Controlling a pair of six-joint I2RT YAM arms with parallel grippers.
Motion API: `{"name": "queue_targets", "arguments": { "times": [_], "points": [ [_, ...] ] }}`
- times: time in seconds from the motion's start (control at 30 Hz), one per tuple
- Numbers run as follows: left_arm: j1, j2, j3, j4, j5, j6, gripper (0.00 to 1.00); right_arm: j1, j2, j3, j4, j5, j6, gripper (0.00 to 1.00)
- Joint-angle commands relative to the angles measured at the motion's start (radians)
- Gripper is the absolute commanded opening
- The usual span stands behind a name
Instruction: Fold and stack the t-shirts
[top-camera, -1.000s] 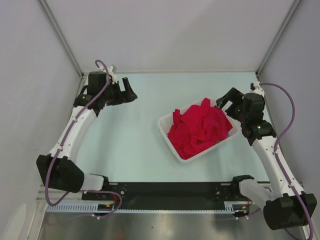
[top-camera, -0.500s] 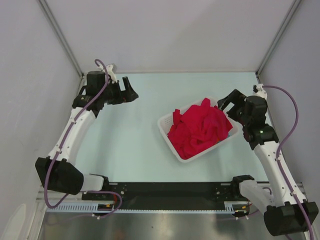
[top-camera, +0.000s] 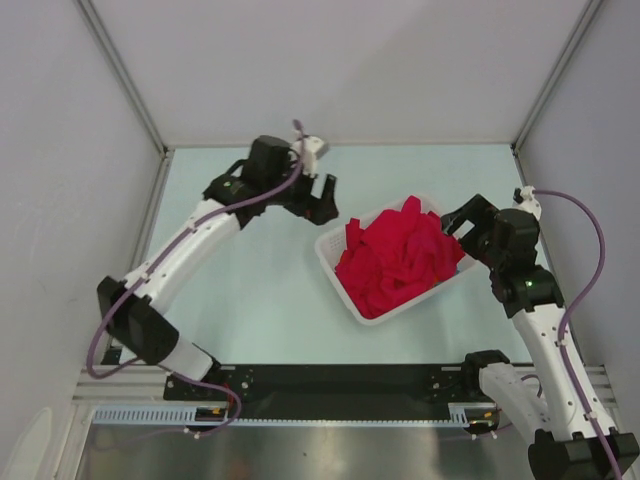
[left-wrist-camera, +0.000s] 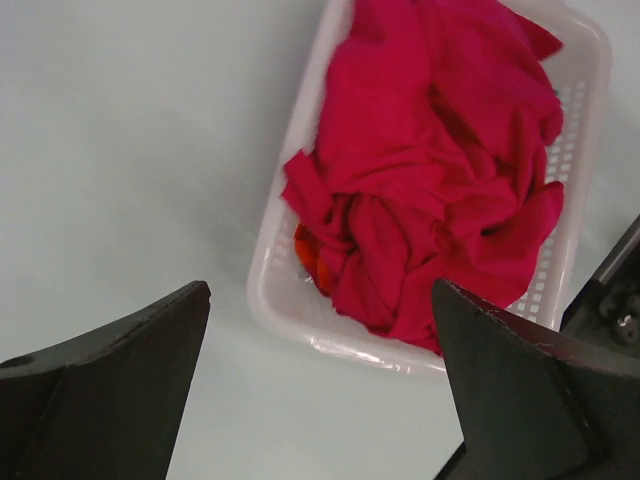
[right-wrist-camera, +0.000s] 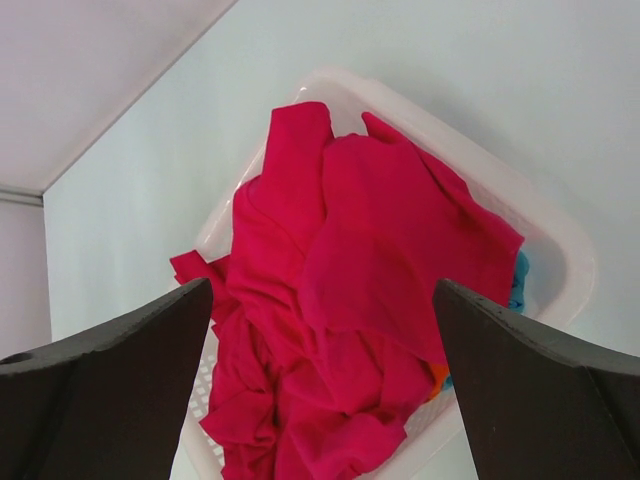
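**Left:** shows the left pincer (top-camera: 327, 200) released, jaws spread wide and empty, poised above the worktop (top-camera: 250, 270) just beside the far-left corner of the basket (top-camera: 325, 252).

**Centre:** shows the t-shirts (top-camera: 400, 255) heaped and crumpled inside the white lattice basket, crimson on top. Reveals a sliver of orange shirt (left-wrist-camera: 305, 250) and of teal shirt (right-wrist-camera: 517, 280) underneath. None yet folded or stacked.

**Right:** shows the right pincer (top-camera: 452, 224) likewise released and empty, hanging at the basket's right rim, near the cloth but apart from it.

**Handling, as judged:** light, limp, unbreakable cloth, likely to sag, drag and snag on its neighbours when lifted. Best pinched at a raised fold or loose edge of the uppermost crimson shirt.
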Motion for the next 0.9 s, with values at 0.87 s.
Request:
{"name": "queue_targets", "arguments": {
  "times": [0.87],
  "points": [
    [-0.143,0.837,0.765,-0.256,0.021,0.343,0.72,0.005,-0.183,0.067,-0.213,0.022,-0.009,1.0]
  ]
}}
